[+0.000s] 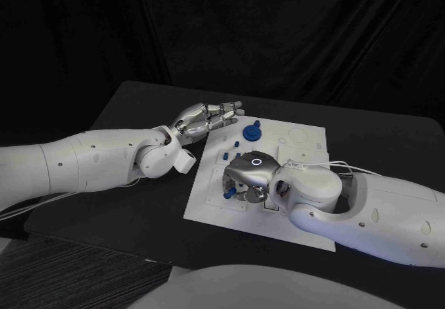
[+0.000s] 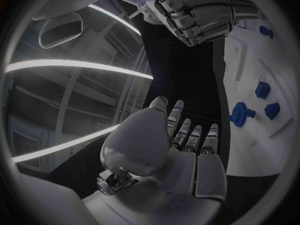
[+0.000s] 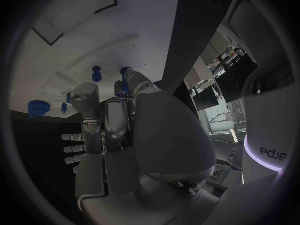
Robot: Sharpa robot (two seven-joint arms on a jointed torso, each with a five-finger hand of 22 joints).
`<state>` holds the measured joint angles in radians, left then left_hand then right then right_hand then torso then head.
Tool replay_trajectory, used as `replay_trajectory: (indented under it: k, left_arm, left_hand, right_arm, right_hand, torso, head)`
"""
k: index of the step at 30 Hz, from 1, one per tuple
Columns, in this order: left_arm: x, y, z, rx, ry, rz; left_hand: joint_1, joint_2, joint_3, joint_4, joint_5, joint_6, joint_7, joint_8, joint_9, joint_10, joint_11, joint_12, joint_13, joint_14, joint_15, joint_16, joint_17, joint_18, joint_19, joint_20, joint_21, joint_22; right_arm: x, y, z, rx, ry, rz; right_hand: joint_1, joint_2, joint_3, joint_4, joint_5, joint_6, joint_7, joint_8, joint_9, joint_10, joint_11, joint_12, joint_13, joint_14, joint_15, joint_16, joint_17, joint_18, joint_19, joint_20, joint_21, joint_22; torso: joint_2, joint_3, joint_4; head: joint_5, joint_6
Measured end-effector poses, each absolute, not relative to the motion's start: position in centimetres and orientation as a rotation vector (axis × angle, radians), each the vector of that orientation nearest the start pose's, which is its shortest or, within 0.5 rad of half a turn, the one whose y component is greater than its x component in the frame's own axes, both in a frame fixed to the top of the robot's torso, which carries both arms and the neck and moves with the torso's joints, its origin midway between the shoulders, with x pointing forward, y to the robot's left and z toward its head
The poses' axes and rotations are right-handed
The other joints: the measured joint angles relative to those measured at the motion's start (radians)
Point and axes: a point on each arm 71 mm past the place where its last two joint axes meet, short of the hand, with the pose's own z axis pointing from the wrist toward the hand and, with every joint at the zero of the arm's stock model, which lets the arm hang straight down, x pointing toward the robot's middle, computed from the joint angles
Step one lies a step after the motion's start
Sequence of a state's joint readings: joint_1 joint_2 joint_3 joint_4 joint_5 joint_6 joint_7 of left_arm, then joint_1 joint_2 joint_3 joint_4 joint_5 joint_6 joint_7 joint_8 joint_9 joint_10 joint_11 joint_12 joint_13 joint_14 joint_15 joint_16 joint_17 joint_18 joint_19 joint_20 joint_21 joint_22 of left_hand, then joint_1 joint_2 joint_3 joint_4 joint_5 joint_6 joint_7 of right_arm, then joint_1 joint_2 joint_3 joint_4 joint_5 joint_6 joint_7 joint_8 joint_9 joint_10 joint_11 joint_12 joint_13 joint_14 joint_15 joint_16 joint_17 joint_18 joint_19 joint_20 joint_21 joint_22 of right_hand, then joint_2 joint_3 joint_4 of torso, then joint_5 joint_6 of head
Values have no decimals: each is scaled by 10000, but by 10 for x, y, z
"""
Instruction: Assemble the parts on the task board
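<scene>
The white task board (image 1: 297,151) lies in the middle of the table. My right hand (image 1: 249,175) reaches down over its near-left part, and its fingertips pinch a small blue part (image 1: 229,191) against the board; the same blue part (image 3: 125,78) shows at the fingertips of my right hand (image 3: 119,130) in the right wrist view. My left hand (image 1: 209,118) hovers at the board's far-left edge with its fingers stretched out and holds nothing, as my left hand (image 2: 187,140) also shows in its wrist view. A round blue part (image 1: 251,133) stands in the board just beside it.
More small blue parts (image 1: 237,155) stand in the board between the two hands, and another small blue part (image 1: 257,122) sits by the far edge. Several empty recesses (image 1: 301,135) mark the board's far right. Black table (image 1: 139,109) surrounds the board.
</scene>
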<state>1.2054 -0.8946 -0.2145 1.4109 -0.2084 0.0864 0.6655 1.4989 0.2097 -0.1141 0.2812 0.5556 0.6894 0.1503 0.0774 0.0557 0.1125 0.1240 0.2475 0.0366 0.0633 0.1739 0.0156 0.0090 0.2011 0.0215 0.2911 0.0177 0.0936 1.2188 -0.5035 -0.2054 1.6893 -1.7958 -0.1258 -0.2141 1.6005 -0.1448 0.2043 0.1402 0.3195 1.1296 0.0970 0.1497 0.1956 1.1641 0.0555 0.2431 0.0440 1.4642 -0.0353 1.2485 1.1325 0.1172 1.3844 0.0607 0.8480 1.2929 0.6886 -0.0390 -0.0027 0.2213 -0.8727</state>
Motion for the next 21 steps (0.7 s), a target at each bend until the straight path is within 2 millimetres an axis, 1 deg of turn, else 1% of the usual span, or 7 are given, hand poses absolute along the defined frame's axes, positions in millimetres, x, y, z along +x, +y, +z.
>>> replay_trajectory:
  k: [6,7,14,17,18,19,21]
  left_arm:
    - [468,249,-224,-7517,15543,-17929]
    - [468,249,-224,-7517,15547,-17930]
    - [469,247,-224,-7521,15584,-17961]
    - [468,247,-225,-7526,15599,-17969]
    - [468,247,-225,-7532,15605,-17969]
    - [468,247,-225,-7537,15609,-17968]
    - [468,247,-226,-7544,15618,-17967]
  left_hand:
    - [1,1,0,0,0,0,0,0,0,0,0,0,-1,1,1,0,0,0,9,-18,0,0]
    - [25,25,0,0,0,0,0,0,0,0,0,0,0,1,1,0,0,1,79,47,0,1]
    - [27,27,0,0,0,0,0,0,0,36,35,2,0,51,51,1,1,1,120,19,0,4]
    - [53,53,1,0,1,0,1,0,0,37,35,2,0,51,52,1,1,1,120,18,0,5]
    - [54,53,1,0,1,0,1,0,0,37,36,3,1,51,51,1,1,0,120,18,0,4]
    - [54,53,1,0,1,0,1,0,0,37,36,3,1,51,51,1,1,1,118,18,0,5]
    - [54,53,1,-1,1,1,1,0,0,38,37,3,1,51,51,1,1,1,118,18,0,4]
  right_arm:
    - [378,1,-214,-8538,16603,8048]
    - [378,2,-214,-8548,16602,8054]
    - [378,5,-214,-8618,16616,8050]
    - [378,5,-215,-8633,16624,8040]
    - [378,5,-215,-8640,16627,8039]
    - [378,6,-215,-8646,16627,8041]
    - [378,6,-215,-8656,16628,8044]
  right_hand:
    - [-1,0,0,0,0,0,-1,-16,0,2,-1,0,0,0,0,-1,-2,0,-1,-1,-1,0]
    - [-1,0,0,0,0,1,-1,-16,0,2,-1,0,0,0,0,-1,-3,0,-1,-1,-1,0]
    - [-3,0,1,-1,-1,-2,1,-17,0,2,-1,0,1,0,0,-8,-33,0,-4,0,-2,0]
    - [-4,0,108,-107,-116,-3,1,-18,0,2,-1,-1,-1,0,0,-8,-33,0,-4,-1,-2,0]
    - [-4,0,108,-107,-116,-96,90,-81,1,3,-1,-1,-1,0,0,-8,-33,-1,-5,0,-2,0]
    - [-5,0,108,-107,-116,-94,89,-136,1,3,0,-1,-1,0,0,-8,-40,0,-45,40,-2,0]
    - [-9,4,109,-107,-117,-174,167,-251,2,9,18,-1,-1,0,2,-9,-52,-1,-109,2,-22,0]
  torso:
    - [1,-1,-1]
    - [3,-1,0]
    - [6,-1,0]
    - [6,-1,1]
    - [6,-2,2]
    - [6,-2,2]
    - [6,-4,3]
  head:
    - [-13,0]
    - [-17,0]
    - [-29,0]
    - [-29,0]
    - [-30,0]
    - [-31,0]
    - [-33,0]
